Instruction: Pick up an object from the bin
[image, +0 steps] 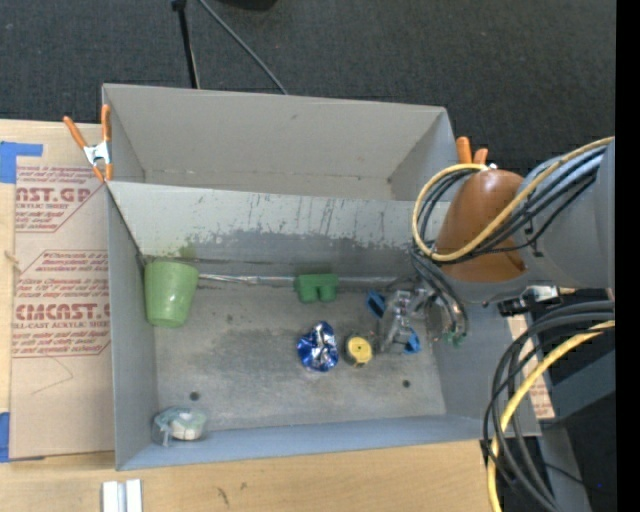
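My gripper (402, 318) is low over the bin floor near the right wall. Its two blue fingertips show, one at its upper left and the other at its lower right. A small yellow round thing (358, 350) rests just left of the gripper. Beside that lies a crumpled blue and white ball (319, 348). Whether anything is gripped is hidden by the gripper's body.
A light green cup (169, 291) lies on its side at the left wall. A green block (317, 288) sits at the foot of the back wall. A pale clear thing (180, 425) rests in the front left corner. The arm's orange cover and cables hang over the right rim.
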